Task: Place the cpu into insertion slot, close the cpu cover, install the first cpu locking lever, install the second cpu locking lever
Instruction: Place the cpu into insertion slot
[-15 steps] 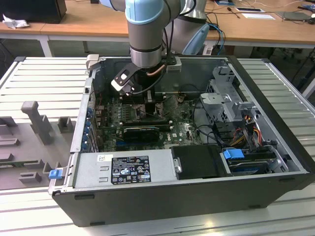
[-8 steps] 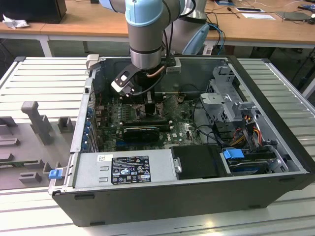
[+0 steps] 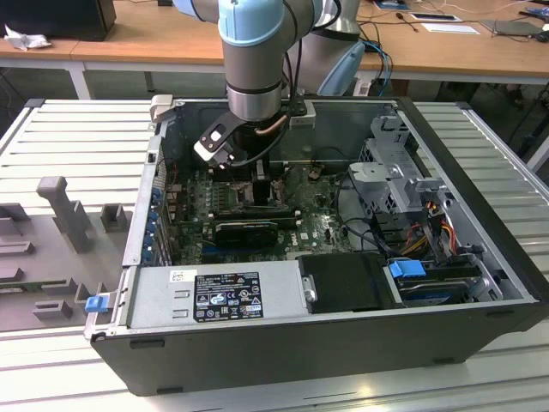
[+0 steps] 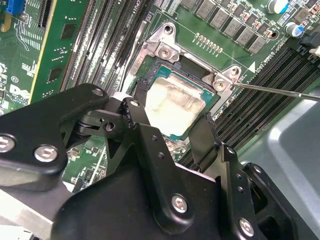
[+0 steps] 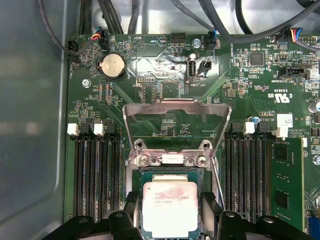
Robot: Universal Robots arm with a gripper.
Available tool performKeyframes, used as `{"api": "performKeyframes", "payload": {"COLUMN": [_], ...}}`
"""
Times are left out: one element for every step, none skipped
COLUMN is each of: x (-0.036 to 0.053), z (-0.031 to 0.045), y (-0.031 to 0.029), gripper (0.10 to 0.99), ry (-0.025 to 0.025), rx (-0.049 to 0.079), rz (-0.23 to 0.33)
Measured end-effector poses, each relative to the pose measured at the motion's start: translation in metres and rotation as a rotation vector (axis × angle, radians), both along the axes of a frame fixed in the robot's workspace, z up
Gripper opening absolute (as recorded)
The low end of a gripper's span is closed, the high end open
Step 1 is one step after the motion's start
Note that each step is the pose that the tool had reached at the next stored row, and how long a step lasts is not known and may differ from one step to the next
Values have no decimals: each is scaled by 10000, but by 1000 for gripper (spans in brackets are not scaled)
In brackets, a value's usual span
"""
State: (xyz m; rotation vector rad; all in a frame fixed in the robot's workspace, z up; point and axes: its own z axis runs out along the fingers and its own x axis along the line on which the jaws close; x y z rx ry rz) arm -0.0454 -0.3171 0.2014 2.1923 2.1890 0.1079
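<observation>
The cpu (image 5: 170, 210) is a pale silvery square chip lying level in the black-rimmed insertion slot (image 4: 153, 69) on the green motherboard (image 3: 319, 228). My gripper (image 5: 170, 202) reaches down into the computer case (image 3: 480, 240) and straddles the chip. One black finger (image 4: 135, 116) is open beside its one edge and the other finger (image 4: 206, 139) beside the opposite edge. The cpu cover (image 5: 177, 106) stands swung up and open behind the slot, hinged at two screws. A thin wire locking lever (image 4: 272, 90) sticks out unlatched beside the slot.
Black memory slots (image 5: 95, 175) flank the socket on both sides. A power supply (image 3: 214, 296) lies along the case's near wall, and a drive cage (image 3: 403, 180) with cables sits at the exterior view's right. A green card (image 4: 47, 55) stands close by.
</observation>
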Motion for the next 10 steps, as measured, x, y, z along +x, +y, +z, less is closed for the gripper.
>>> {"api": "performKeyframes", "payload": {"x": [1, 1, 0, 0, 0, 0, 0, 1, 0, 0], "z": [-1, -1, -1, -2, -2, -2, -2, -2, -3, -3], "y": [0, 0, -1, -1, -1, -1, -2, -2, -1, -1], "gripper": [604, 604, 604, 604, 604, 604, 604, 604, 604, 604], "ry": [-1, -1, 0, 0, 0, 1, 2, 3, 1, 2], "rx": [-18, -38, -63, -107, -154, -163, -165, -166, -147, -99], "rz": [0, -9, -32, -84, -150, -185, -231, -271, -285, -286]}}
